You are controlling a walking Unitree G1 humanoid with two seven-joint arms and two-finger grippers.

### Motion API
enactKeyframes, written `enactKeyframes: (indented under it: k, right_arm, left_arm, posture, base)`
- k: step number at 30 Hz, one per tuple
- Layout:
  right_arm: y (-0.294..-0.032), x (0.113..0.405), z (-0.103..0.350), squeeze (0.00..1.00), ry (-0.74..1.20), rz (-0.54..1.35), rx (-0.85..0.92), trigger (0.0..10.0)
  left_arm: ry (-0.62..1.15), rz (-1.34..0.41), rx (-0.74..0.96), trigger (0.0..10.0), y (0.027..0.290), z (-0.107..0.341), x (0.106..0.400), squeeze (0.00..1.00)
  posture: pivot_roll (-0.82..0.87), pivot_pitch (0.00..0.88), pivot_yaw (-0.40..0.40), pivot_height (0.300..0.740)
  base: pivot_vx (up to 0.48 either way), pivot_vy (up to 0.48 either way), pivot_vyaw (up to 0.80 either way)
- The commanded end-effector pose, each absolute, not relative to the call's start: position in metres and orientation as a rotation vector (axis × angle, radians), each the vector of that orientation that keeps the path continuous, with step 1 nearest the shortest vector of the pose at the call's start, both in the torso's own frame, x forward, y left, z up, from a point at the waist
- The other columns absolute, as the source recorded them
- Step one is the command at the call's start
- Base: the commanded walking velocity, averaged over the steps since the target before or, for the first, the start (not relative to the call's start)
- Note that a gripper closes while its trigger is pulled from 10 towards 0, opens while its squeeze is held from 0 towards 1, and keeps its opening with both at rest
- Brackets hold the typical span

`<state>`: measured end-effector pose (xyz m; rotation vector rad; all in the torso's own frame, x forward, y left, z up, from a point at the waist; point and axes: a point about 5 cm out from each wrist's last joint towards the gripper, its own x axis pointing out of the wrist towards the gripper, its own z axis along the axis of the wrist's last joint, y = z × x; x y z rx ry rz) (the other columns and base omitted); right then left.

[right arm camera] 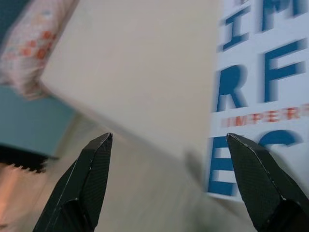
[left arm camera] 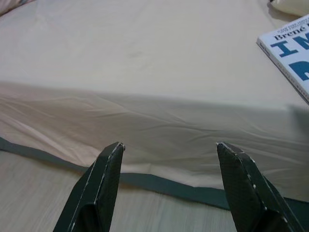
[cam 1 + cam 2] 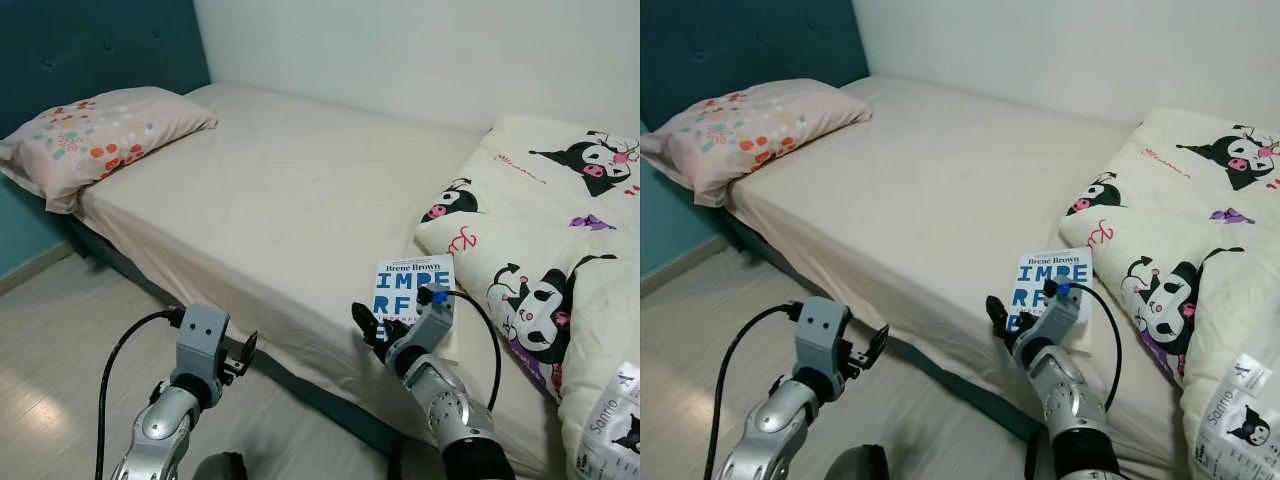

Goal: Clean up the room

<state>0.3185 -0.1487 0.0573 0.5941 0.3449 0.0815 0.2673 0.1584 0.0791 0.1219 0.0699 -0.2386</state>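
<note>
Book [image 3: 413,290] lies flat on the bed [image 3: 290,200] near its front edge, cover up, just beside the folded cartoon duvet [image 3: 560,250]; pillow [image 3: 95,135] sits at the far head end from the book. Right gripper [image 3: 372,328] is at the book's near-left corner, fingers spread wide, holding nothing; in the wrist view one finger [image 1: 260,179] sits over the cover, the other [image 1: 82,183] over bare sheet, so the jaws straddle the book's edge rather than its thickness. Left gripper [image 3: 243,355] hangs off the bed's front side, well apart from the book, fingers wide open and empty. Risks: a flat thin book gives no lip, so closing could skate over the cover or pinch the sheet; a push could slide it against the duvet or off the bed edge; a one-corner grip may let it fan open and drop.
</note>
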Motion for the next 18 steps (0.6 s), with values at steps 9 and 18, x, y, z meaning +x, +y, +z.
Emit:
enactKeyframes:
  k: [9, 18]
  right_arm:
    - [-0.175, 0.303, 0.054, 0.00, 0.259, -0.057, 0.406, 10.0]
    - [-0.172, 0.297, 0.046, 0.00, 0.256, 0.001, 0.230, 10.0]
  left_arm:
    - [0.090, -0.267, 0.163, 10.0, 0.165, 0.077, 0.268, 0.00]
    - [0.088, -0.187, 0.116, 10.0, 0.171, 0.077, 0.280, 0.00]
  posture:
    - [0.07, 0.065, 0.043, 0.561]
    - [0.04, 0.060, 0.040, 0.561]
  base:
    - [0.000, 0.000, 0.00]
    - [0.000, 0.000, 0.00]
